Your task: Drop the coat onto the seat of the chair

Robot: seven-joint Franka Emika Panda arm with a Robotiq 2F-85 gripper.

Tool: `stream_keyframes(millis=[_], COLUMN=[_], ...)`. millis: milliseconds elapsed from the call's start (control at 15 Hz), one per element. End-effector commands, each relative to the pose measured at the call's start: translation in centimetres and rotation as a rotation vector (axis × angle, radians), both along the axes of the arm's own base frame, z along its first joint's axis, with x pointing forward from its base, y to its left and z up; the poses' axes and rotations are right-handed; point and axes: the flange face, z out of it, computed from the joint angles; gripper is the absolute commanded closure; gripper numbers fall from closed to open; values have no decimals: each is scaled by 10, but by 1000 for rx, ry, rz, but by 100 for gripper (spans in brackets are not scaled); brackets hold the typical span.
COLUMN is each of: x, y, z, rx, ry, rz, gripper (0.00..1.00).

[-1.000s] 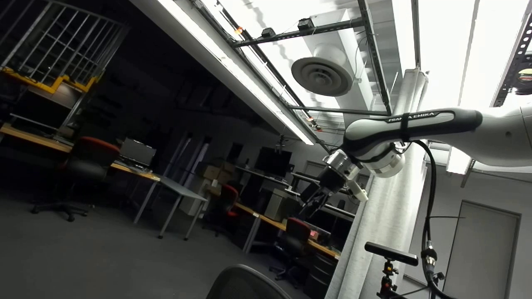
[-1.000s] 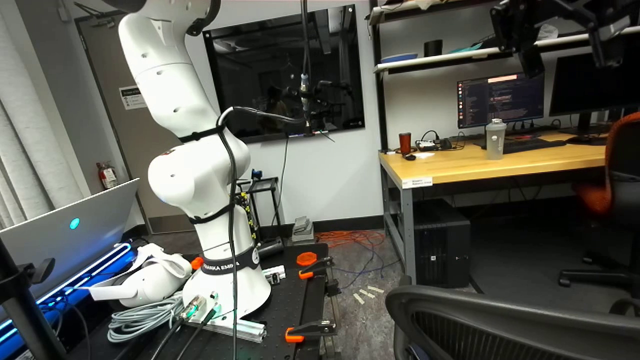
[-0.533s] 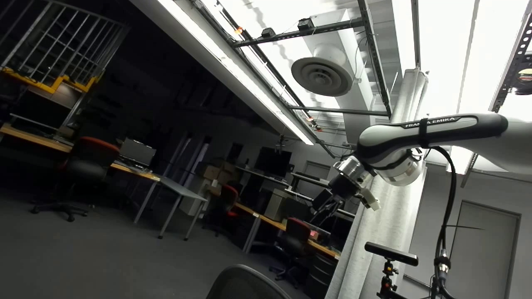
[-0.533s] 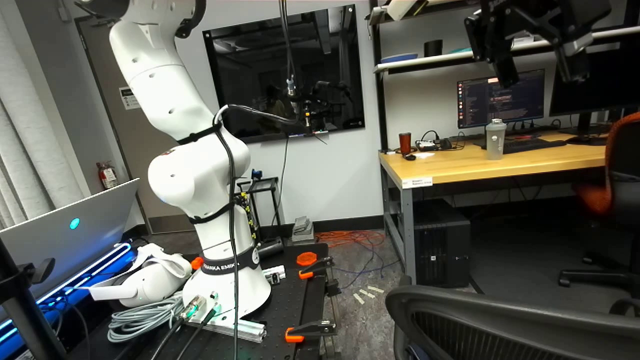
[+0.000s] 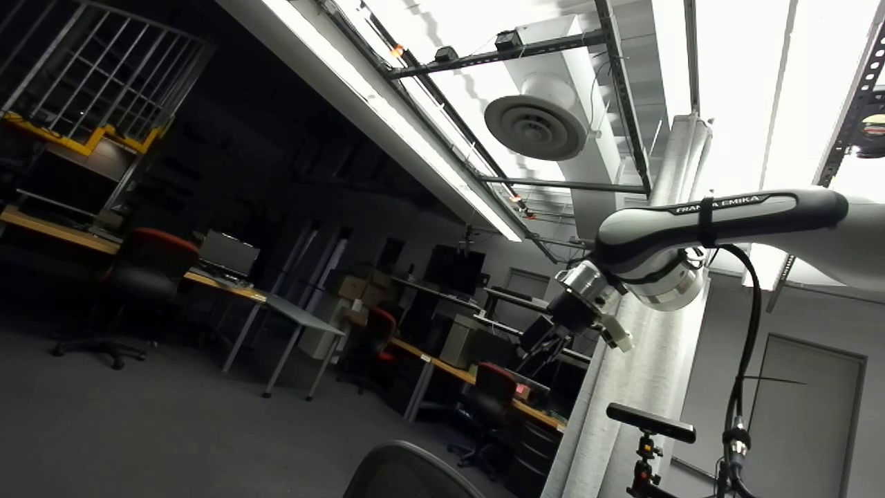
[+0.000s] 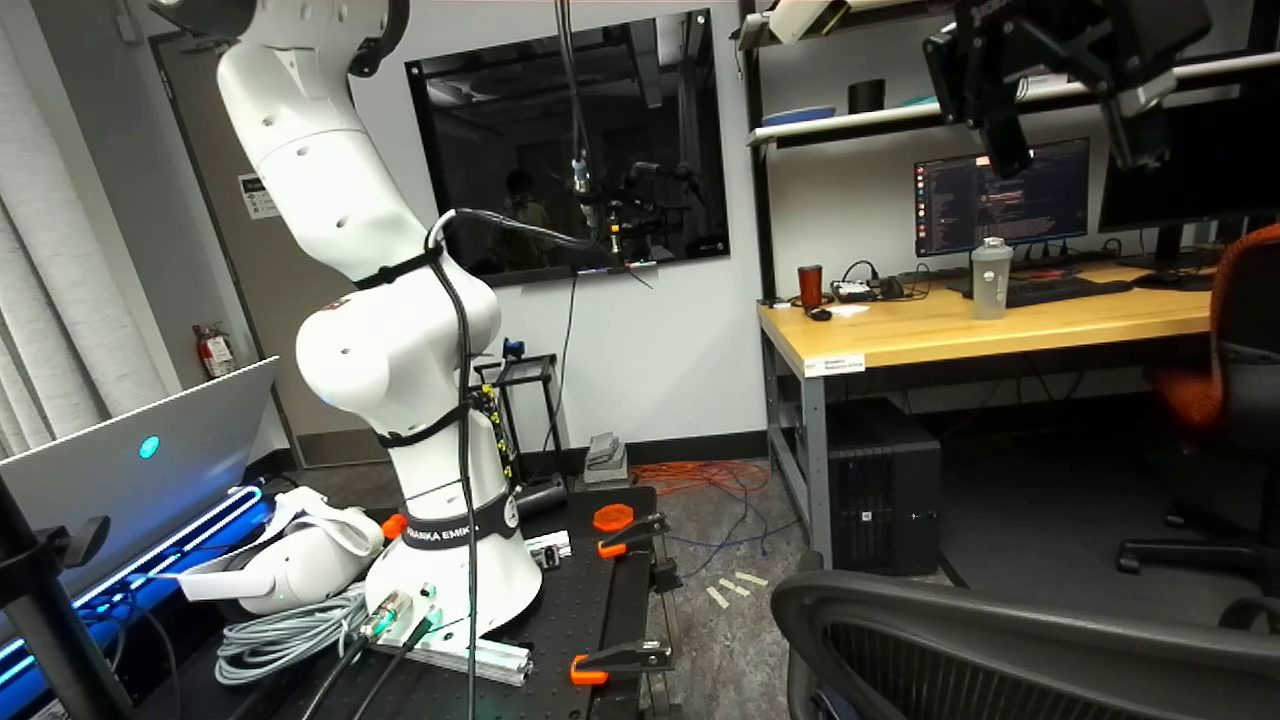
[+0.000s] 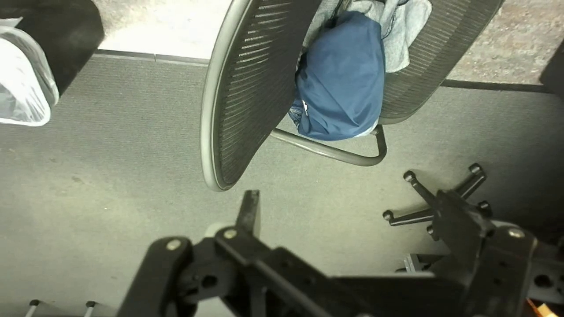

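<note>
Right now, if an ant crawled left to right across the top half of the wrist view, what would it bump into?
Dark plastic-lined bin, mesh chair back, blue coat, then the right side of the mesh chair seat.

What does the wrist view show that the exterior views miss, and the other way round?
Only the wrist view clearly shows the chair's seat, with the coat bundled over it, and a plastic-lined bin. A trace of blue low in an exterior view is too slight to identify.

Only the exterior views show the white arm (in both) and, in an exterior view each, a ceiling vent and a shaker bottle.

All share the robot's open gripper and the chair's mesh backrest.
</note>
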Motion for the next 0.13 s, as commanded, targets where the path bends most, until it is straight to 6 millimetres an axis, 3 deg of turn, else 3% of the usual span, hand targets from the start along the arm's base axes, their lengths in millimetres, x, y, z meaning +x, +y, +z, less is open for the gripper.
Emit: stream_keyframes(millis=[0, 67], x=[0, 0], y=[0, 0], z=[1, 1], rx=[0, 0], ry=[1, 1], rz=[0, 0], gripper=[0, 0])
